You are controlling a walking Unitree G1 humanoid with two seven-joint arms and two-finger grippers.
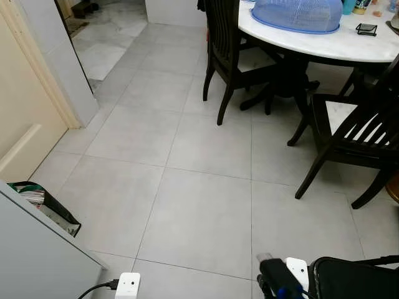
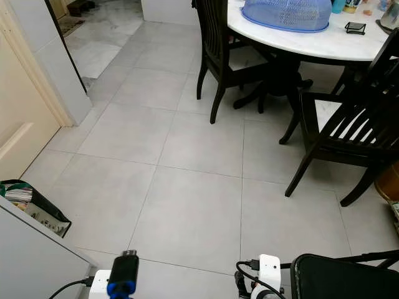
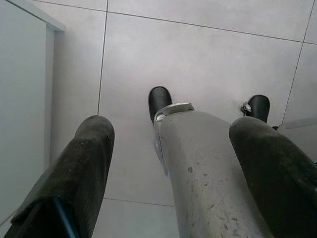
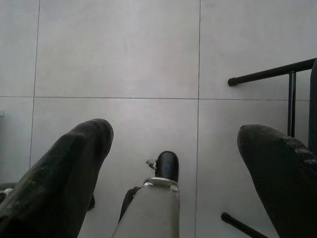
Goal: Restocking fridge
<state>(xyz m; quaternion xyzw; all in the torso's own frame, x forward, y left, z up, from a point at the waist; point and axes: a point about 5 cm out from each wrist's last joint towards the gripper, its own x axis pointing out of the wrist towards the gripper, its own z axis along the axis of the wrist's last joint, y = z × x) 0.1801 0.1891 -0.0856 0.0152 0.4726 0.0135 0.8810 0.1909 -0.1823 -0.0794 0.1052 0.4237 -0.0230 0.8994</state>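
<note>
Both arms point down at a slant, and you look along each one at the grey tiled floor (image 1: 199,218). At the left gripper (image 3: 171,126) the two black fingers (image 3: 84,168) stand wide apart and hold nothing; between them you see a silver limb (image 3: 208,173) of the robot, which ends above a black rounded foot (image 3: 159,99). The right gripper (image 4: 176,131) is in the same pose, its fingers (image 4: 64,168) also spread and empty, with thin black bars (image 4: 270,74) over the tiles to one side.

For the task's thing, you have a tall white panel (image 1: 37,261) at the robot's near left. It is plain and flat, with one straight edge, and you cannot tell whether it is the fridge. Just behind it a bag (image 1: 43,208) of papers stands on the floor, and near its foot you see the white camera on your left arm, with a black cable.

Further ahead on the right you see a round white table (image 1: 299,40) carrying a blue mesh cover (image 1: 296,14), with dark wooden chairs (image 1: 361,137) around it. On the far left is a cream door (image 1: 19,112).
</note>
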